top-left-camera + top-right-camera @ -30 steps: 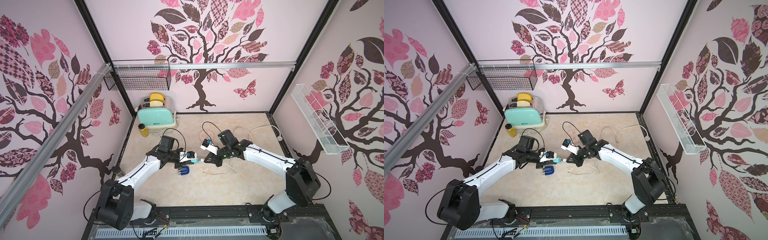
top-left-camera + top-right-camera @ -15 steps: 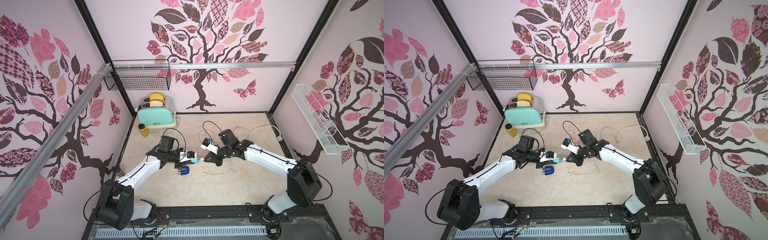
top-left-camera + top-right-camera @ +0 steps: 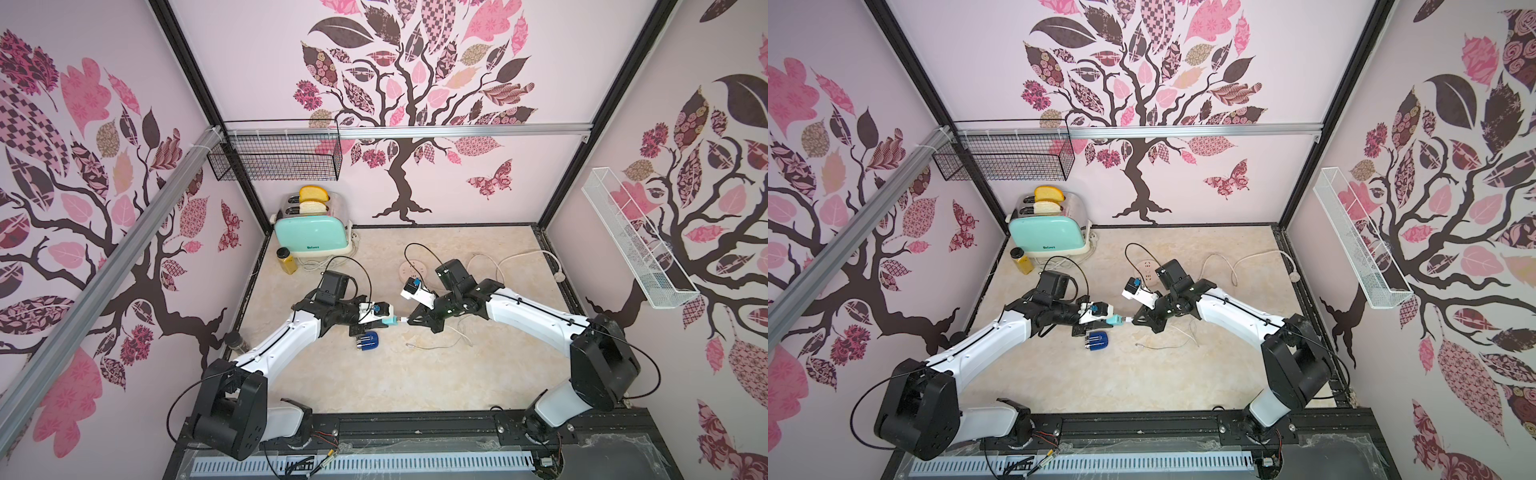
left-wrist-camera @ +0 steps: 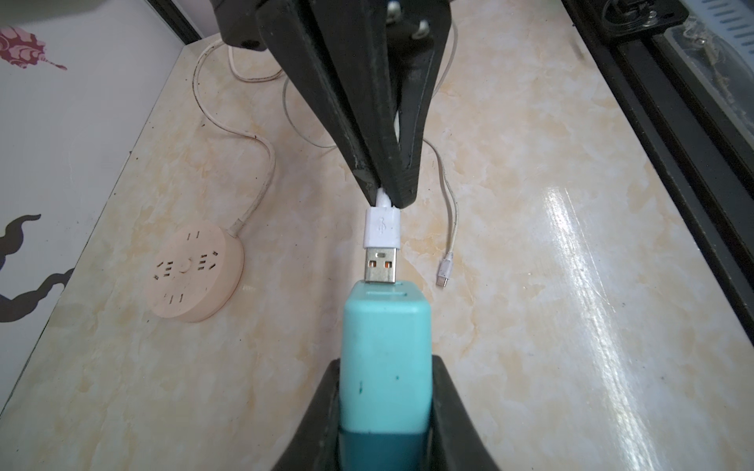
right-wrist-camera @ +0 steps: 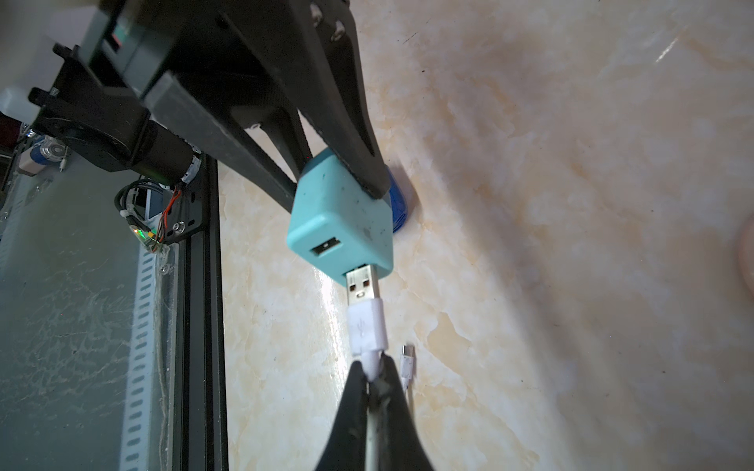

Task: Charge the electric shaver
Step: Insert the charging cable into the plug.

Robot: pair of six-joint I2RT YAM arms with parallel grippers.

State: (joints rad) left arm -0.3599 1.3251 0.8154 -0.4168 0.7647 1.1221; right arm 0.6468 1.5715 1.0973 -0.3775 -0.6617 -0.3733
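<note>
Unmoved, reaching inward: left gripper (image 3: 384, 323) clamps adapter (image 4: 385, 346), right gripper (image 4: 385, 195) pinches USB cable (image 5: 369, 326).

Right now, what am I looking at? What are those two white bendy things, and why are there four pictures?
Those are two robot arms, left and right. Each ends in a pinching claw called a gripper. Two pictures look down from above on the whole table. The two close-ups come from a small camera on each arm's wrist.

The left gripper pinches a teal plug adapter. The right gripper pinches a white USB cable just behind its plug. The plug's metal tip is right at the adapter's slot, and most of the metal shows.

On the table lie a blue electric shaver and a round pink socket hub. At the back stands a toaster with bread in it.
</note>
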